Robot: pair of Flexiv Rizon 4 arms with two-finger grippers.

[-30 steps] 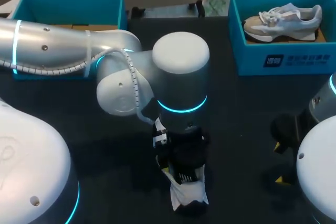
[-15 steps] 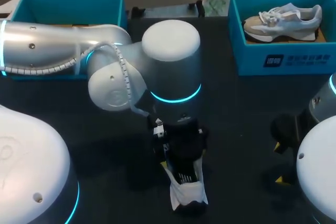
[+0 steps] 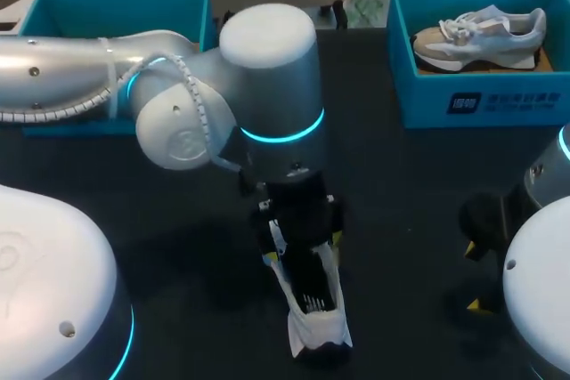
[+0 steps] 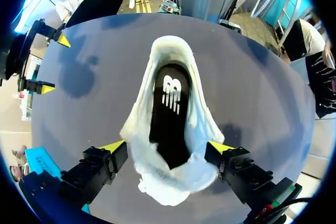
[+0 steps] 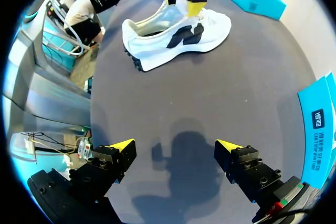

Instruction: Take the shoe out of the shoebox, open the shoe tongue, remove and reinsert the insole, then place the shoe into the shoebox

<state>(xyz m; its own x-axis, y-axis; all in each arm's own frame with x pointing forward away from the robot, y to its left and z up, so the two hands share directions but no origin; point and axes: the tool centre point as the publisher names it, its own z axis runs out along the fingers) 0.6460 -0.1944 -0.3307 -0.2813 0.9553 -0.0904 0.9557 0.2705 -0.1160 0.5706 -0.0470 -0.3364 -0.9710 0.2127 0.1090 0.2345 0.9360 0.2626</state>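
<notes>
Left gripper [image 4: 167,146] spread wide, straddling white shoe [image 4: 170,184] at tongue end; tips perhaps brushing upper, contact unclear.

Likely insole step: centre over opening, pinch black insole [image 4: 169,108] edge, avoid snagging tongue.

Shoe rests on table [image 3: 401,184].

Right gripper [image 5: 176,144] released, empty, well apart.

Count:
- Shoes two: second shoe [image 3: 481,35] in right shoebox [image 3: 485,95].
- Shoeboxes two, counting left shoebox [image 3: 116,6].
- Insole one visible.

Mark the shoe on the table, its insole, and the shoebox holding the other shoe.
shoe [image 4: 202,124], left wrist view, on the white upper beside the opening.
insole [image 4: 169,124], left wrist view, on its black middle.
shoebox [image 3: 427,100], head view, on its blue front wall.
</notes>
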